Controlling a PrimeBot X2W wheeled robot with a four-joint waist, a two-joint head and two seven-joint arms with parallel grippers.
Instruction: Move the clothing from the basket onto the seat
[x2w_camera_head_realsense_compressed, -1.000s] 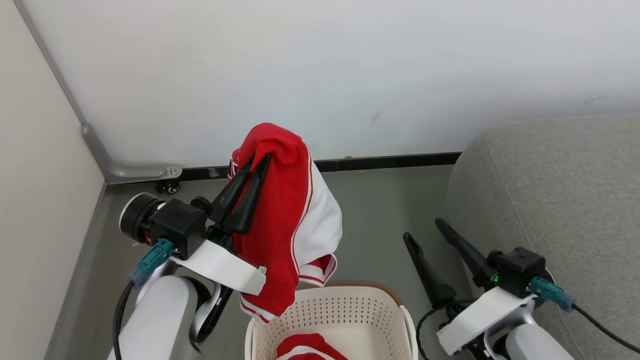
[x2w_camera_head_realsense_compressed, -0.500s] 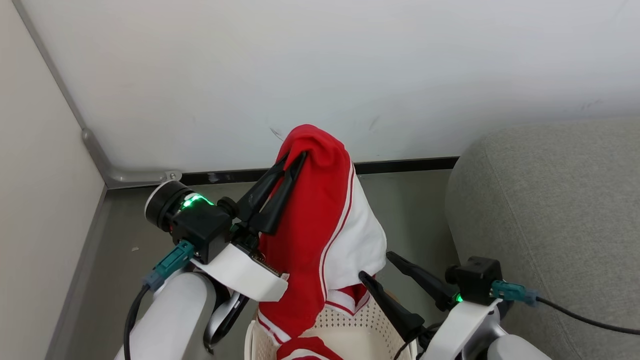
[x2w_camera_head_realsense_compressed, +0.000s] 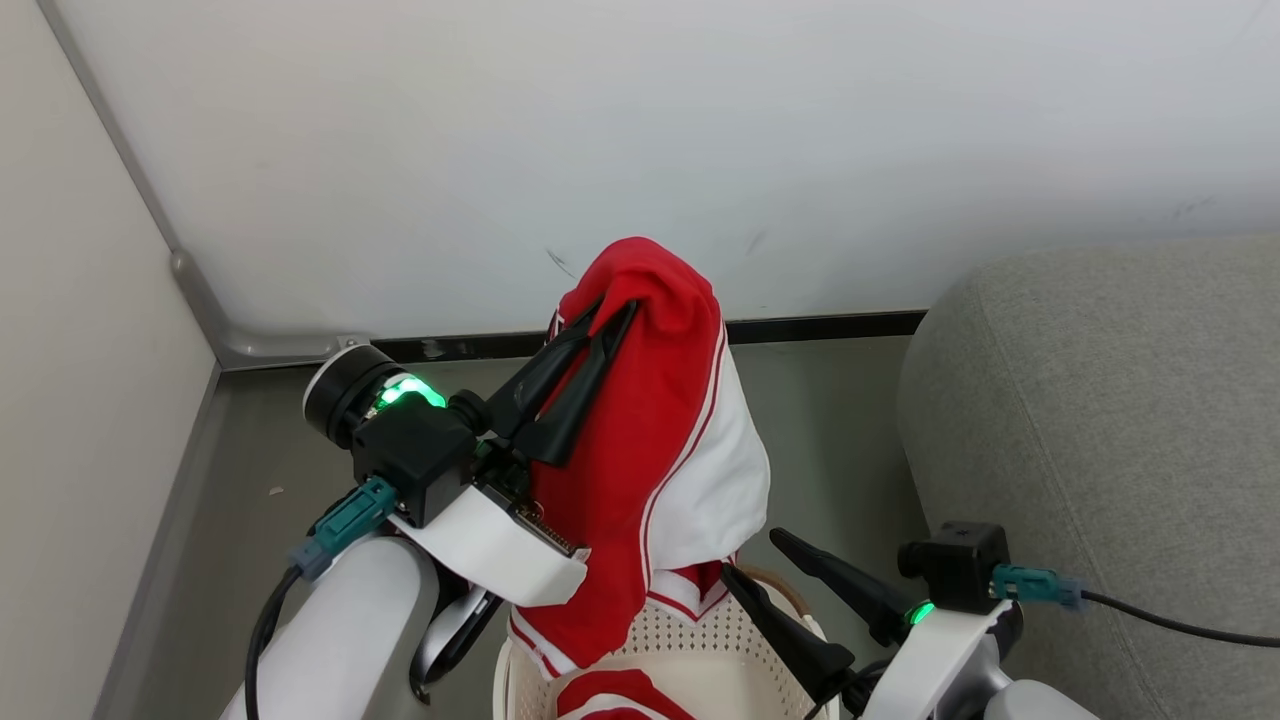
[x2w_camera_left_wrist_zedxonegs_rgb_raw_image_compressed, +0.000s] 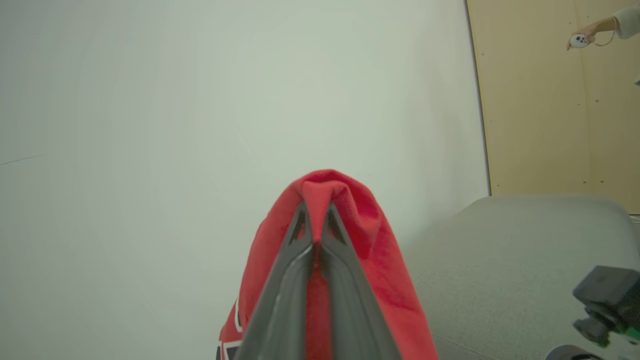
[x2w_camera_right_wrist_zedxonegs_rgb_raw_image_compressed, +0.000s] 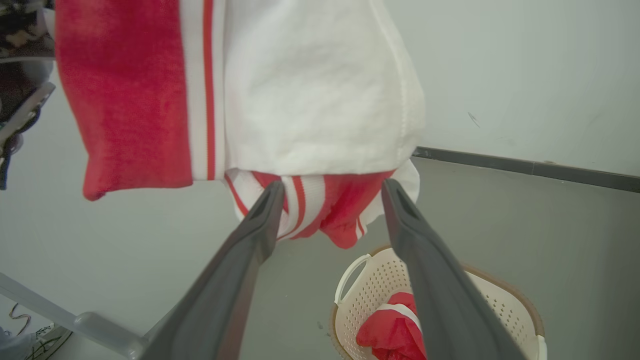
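The left gripper (x2w_camera_head_realsense_compressed: 615, 310) is raised high above the basket (x2w_camera_right_wrist_zedxonegs_rgb_raw_image_compressed: 370, 280), its two dark fingers pressed together on a pinched fold of the lifted garment (x2w_camera_head_realsense_compressed: 640, 430), which hangs from them in a long red drape with a white panel and striped trim. The garment's lower hem reaches down over the basket's far rim and hides it in the head view, where the basket's near half is also cut off by the bottom edge. At the foot of the left wrist view a scrap of dark and white marking on the garment runs off the frame and cannot be read. Inside the basket lies the second garment (x2w_camera_right_wrist_zedxonegs_rgb_raw_image_compressed: 390, 332), a red and white bundle partly covered by a finger in the right wrist view. The right gripper (x2w_camera_right_wrist_zedxonegs_rgb_raw_image_compressed: 332, 185) is above the basket's right side with its fingers spread wide, the tips at either side of the bunched hem; whether they touch the cloth cannot be told. The seat (x2w_camera_head_realsense_compressed: 1100, 400) stands to the right of the basket with no clothing on the part in view, its far end cut off
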